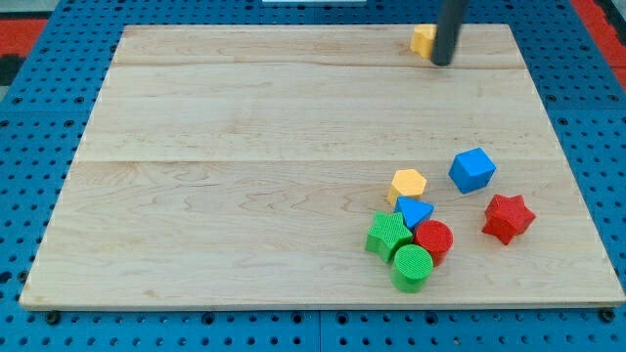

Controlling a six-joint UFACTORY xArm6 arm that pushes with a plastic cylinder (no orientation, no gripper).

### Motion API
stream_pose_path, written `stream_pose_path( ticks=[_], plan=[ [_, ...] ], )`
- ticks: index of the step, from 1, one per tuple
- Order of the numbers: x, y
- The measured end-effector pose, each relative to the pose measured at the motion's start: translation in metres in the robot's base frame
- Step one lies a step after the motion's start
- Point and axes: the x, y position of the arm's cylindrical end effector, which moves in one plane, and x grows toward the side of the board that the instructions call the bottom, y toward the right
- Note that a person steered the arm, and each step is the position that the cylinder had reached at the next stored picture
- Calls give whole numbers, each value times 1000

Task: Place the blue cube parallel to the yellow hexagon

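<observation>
Camera view: blue cube (472,169) sits tilted, near the yellow hexagon (408,184).

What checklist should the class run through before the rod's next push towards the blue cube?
1. Blue cube in view: ok.
2. Yellow hexagon in view: ok.
3. Cube apart from hexagon: ok.
4. My tip near the cube: not ok; it sits at the view's top beside a yellow block.
5. Red star clear of the cube: ok.
6. Tip touching the yellow block: cannot tell.
</observation>
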Motion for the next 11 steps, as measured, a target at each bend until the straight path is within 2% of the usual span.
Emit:
stream_pose_path(
  ticks=[1,3,4,5,6,7,8,10,11],
  plan=[
    [78,47],
    [186,52],
    [186,-11],
    [150,-79],
    [177,-67],
    [188,-105],
    [166,-149],
    [97,-153],
    [56,-181]
  ],
)
